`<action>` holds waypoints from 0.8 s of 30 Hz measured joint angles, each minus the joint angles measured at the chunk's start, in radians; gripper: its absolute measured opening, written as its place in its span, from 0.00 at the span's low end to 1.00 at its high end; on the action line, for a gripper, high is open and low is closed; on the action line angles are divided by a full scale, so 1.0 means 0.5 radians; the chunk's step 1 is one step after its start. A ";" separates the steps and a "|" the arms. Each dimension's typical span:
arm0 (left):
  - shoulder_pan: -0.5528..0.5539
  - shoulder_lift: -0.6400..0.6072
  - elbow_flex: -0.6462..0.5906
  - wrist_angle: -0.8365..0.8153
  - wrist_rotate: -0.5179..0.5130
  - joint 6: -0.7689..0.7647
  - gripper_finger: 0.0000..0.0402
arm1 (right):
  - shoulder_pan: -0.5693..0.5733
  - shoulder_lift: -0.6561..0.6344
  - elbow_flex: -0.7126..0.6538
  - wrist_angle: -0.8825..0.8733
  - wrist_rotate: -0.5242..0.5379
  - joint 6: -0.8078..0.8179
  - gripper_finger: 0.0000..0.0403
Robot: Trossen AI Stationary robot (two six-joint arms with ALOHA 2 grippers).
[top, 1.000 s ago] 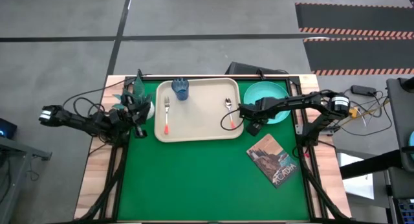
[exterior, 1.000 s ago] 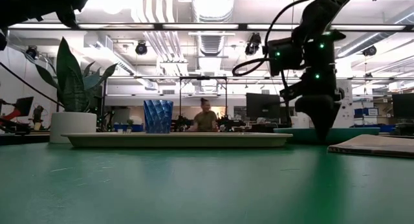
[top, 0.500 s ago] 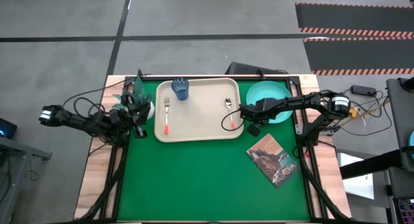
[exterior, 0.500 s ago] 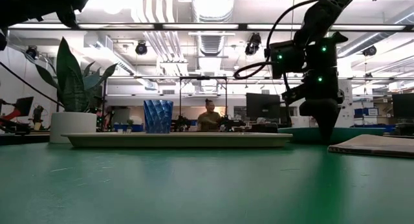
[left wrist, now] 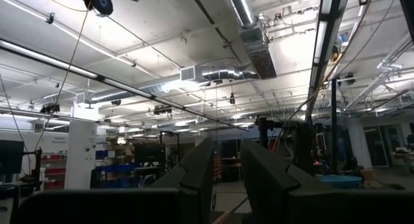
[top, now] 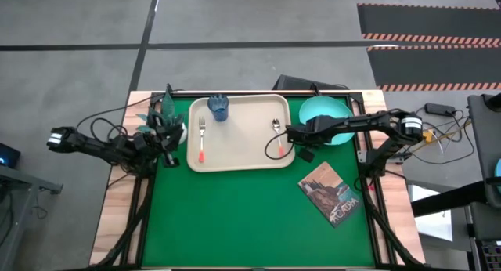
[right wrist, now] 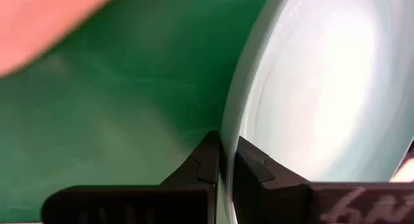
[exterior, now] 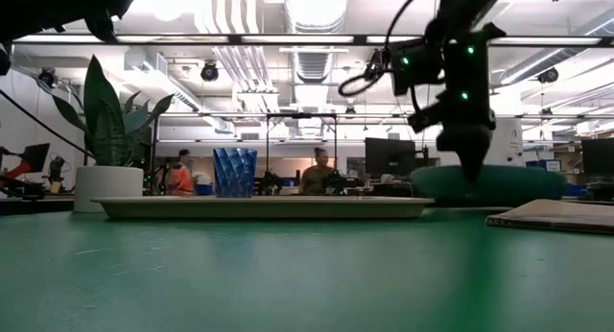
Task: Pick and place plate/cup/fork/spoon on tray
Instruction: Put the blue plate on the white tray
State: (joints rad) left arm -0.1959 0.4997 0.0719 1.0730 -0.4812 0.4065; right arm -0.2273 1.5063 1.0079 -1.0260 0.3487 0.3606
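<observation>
The turquoise plate [top: 327,114] is just right of the beige tray [top: 239,149]. It also shows in the low view [exterior: 508,183], raised off the green table. My right gripper [top: 296,135] is shut on its rim. On the tray stand the dark-blue cup [top: 219,108], the fork [top: 201,138] and the spoon [top: 276,135]. My left gripper [top: 167,152] waits beside the white plant pot [top: 177,132] off the tray's left end, its fingers [left wrist: 197,175] a narrow gap apart, empty. My right gripper pinches the plate's rim [right wrist: 224,143] between its two fingers [right wrist: 208,160], on the side nearest the tray. One finger is on the plate's inner face, one on its outer. The fingers point down from above. The plate is raised; whether its far side still touches the table I cannot tell.
A brown-covered book [top: 330,191] lies on the green mat near the right side, close to the plate's place. The plant [exterior: 110,130] stands at the tray's left end. People [exterior: 317,174] show in the room beyond the table. Bare mat lies in front of the tray.
My right gripper, shut on the plate's rim, has gone up and a little toward the tray. The plate, which lay flat on the table, has come up with it.
</observation>
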 joint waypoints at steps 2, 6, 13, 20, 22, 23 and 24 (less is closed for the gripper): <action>0.000 0.015 0.000 0.001 0.000 -0.001 0.16 | 0.022 0.000 0.078 -0.040 0.068 -0.023 0.03; 0.000 0.042 0.000 0.001 0.000 -0.004 0.16 | 0.083 -0.002 0.224 -0.106 0.191 -0.078 0.02; 0.000 0.042 0.000 0.001 0.000 -0.006 0.16 | 0.247 0.018 0.472 -0.012 0.200 -0.350 0.02; 0.000 0.045 0.000 0.007 -0.002 -0.006 0.16 | 0.395 0.261 0.737 0.134 -0.013 -0.716 0.02; 0.000 0.042 0.000 0.006 -0.008 -0.006 0.16 | 0.424 0.357 0.829 0.135 -0.044 -0.817 0.02; 0.001 0.042 0.000 0.008 -0.008 -0.006 0.16 | 0.437 0.407 0.874 0.134 -0.068 -0.873 0.02; 0.001 0.042 0.000 0.009 -0.009 -0.006 0.16 | 0.447 0.453 0.918 0.137 -0.090 -0.923 0.02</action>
State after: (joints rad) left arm -0.1955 0.5209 0.0719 1.0773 -0.4858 0.4034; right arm -0.0037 1.7327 1.4670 -0.9576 0.3035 -0.1010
